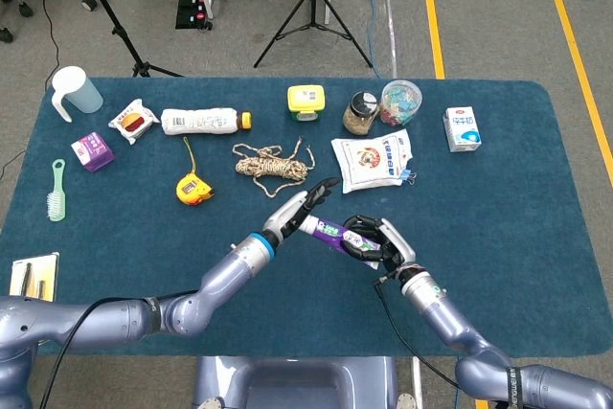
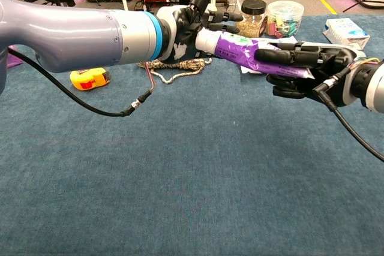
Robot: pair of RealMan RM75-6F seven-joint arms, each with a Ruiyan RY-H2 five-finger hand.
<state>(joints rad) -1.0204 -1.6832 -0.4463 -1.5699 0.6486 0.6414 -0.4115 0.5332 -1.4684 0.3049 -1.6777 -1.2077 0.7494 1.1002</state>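
The right hand (image 2: 300,67) is clamping the tube (image 2: 240,51) (light, squashy, best gripped mid-body) while the left hand (image 2: 192,25) is closing loosely round its cap end.

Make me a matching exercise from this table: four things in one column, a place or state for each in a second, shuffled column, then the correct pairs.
Things:
1. purple tube
2. yellow tape measure
3. white jug
4. coiled rope

Places or states:
A. at the far left corner of the table
B. held above the table by the right hand, its capped end at the left hand
C. lying just beyond the left hand, mid-table
D. on the cloth left of the rope, below a white bottle

Pairs: 1-B, 2-D, 3-A, 4-C
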